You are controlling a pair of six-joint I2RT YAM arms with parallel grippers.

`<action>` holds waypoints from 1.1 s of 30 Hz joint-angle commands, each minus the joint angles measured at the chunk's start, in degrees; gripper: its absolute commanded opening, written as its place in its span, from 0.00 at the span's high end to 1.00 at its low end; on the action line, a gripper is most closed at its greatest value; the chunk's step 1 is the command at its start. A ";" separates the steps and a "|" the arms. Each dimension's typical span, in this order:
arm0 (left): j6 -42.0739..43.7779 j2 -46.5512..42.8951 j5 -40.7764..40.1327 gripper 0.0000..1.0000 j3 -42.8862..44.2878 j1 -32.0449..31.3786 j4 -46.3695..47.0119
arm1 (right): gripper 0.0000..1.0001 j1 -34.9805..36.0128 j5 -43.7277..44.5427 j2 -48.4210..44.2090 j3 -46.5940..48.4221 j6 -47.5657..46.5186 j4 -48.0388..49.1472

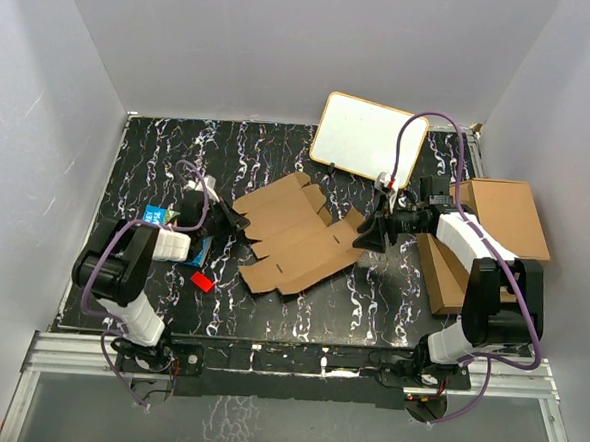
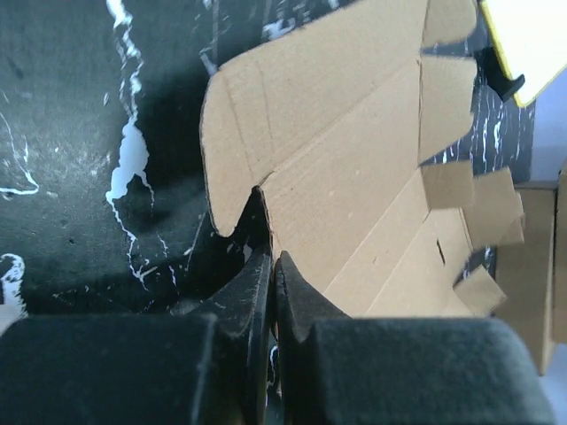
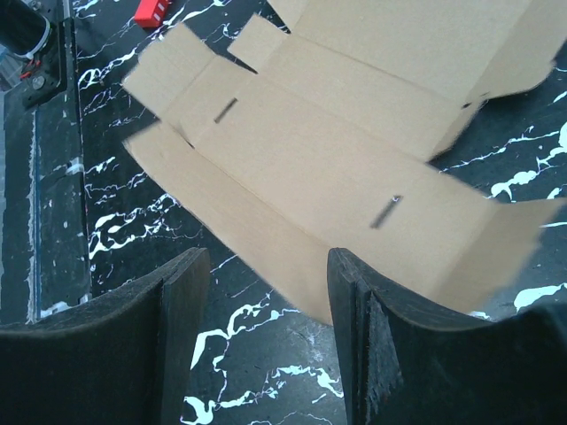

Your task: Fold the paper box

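Plain brown corrugated die-cut paper box [image 1: 294, 236], flat on table. Left gripper [image 2: 270, 258] pinched shut on flap edge. Right gripper [image 3: 266, 266] half open, empty. Risk: shallow pinch may slip, or flap tear.

Right gripper [image 3: 266, 266] jaws apart; unfolded paper box [image 3: 354, 159] on black marbled table [image 3: 257, 381], near edge beside one finger; small red object [image 3: 152, 11] beyond

Lab booth: white walls [image 1: 286, 40] around marbled table [image 1: 160, 143].

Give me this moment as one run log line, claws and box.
paper box: unfolded sheet | left claw: shut on its left edge | right claw: open at its right edge, not gripping
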 commanded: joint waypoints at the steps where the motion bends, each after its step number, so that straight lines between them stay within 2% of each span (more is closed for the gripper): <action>1: 17.21 -10.41 -0.75 1.00 -1.74 -0.15 0.71 | 0.40 0.11 -2.16 0.43 0.79 -1.54 1.86; 6: 25.05 -20.65 -0.24 1.00 -4.87 -0.36 1.49 | 0.37 0.97 -0.73 2.00 4.32 -2.00 1.86; 9: 27.20 -24.62 1.94 1.00 -5.94 -0.48 1.57 | 0.19 2.12 0.25 2.82 7.04 -0.38 3.96; 14: 26.95 -28.47 5.32 1.00 -8.55 -0.58 3.78 | 0.01 2.95 -0.77 3.25 7.34 11.48 17.93; 17: 25.33 -29.77 6.03 1.00 -9.64 -1.03 4.29 | 0.01 4.35 0.67 3.60 6.28 16.53 27.08; 20: 24.53 -31.83 5.72 1.00 -10.49 -1.98 5.05 | 0.01 4.85 1.67 5.90 5.72 25.44 37.29; 33: 24.05 -36.41 5.22 1.00 -15.27 -5.24 7.89 | 0.02 6.98 1.79 17.60 15.83 28.57 33.44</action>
